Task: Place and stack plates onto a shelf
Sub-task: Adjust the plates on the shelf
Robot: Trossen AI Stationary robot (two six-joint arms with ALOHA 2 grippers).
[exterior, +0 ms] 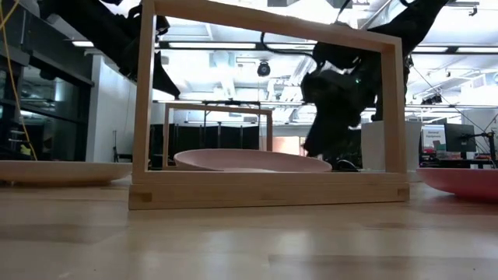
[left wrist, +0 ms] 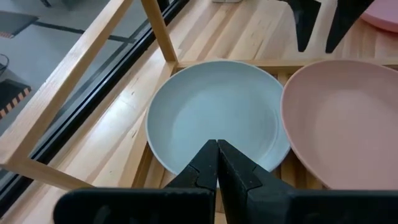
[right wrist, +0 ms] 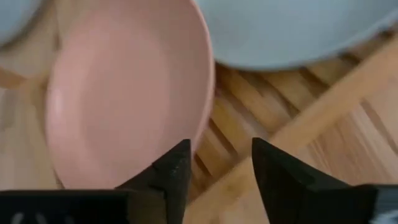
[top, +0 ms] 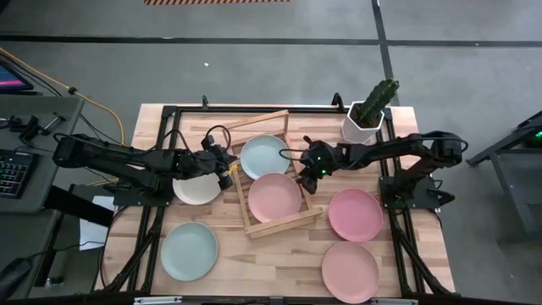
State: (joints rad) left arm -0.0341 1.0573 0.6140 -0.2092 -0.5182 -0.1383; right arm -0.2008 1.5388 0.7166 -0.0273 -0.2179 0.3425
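a: two round shallow plates already lie in the light wooden slatted rack at the middle of the high view: a pale mint-blue plate in its upper half and a pink plate in its lower half, side by side.

b: and the other four?

a: all on the wooden tabletop. a cream-white plate sits left of the rack, a second mint-blue plate at lower left, and two more pink plates, one right of centre and one at lower right.

b: grippers?

a: the right gripper hangs at the pink plate's right rim with its fingers parted and nothing between them. the left gripper is clenched empty, near the mint plate's left edge.

b: how would the plates handle?

a: i'd judge them stiff and light, with a matte, not very slippery finish. lying flat, only the raised rim offers a pinch, so take one there, at the edge.
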